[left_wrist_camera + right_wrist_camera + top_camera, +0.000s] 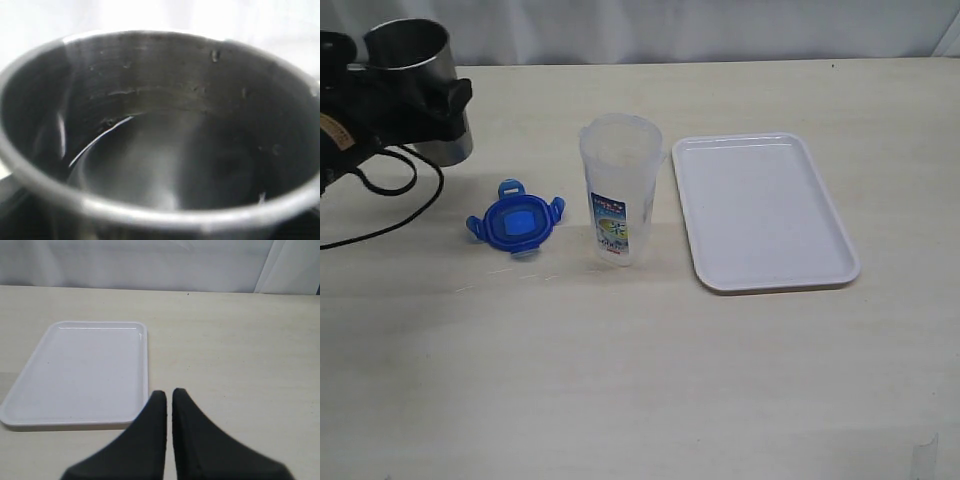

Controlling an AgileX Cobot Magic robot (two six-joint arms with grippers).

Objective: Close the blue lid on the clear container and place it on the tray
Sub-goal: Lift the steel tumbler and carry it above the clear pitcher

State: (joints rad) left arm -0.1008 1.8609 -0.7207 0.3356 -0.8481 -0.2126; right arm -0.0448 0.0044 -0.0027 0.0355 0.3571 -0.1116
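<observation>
Left pincer [420, 100] grips steel cup [408, 52]; blue lid [515, 222] beside upright clear container [618, 190].

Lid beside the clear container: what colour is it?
The lid is blue, paler at its centre; the exterior view shows it best.

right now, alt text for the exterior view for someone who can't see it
A clear container stands open on a pale table, the blue lid lying beside it and the tray on its other side. At the far corner the left gripper holds a steel cup.
</observation>
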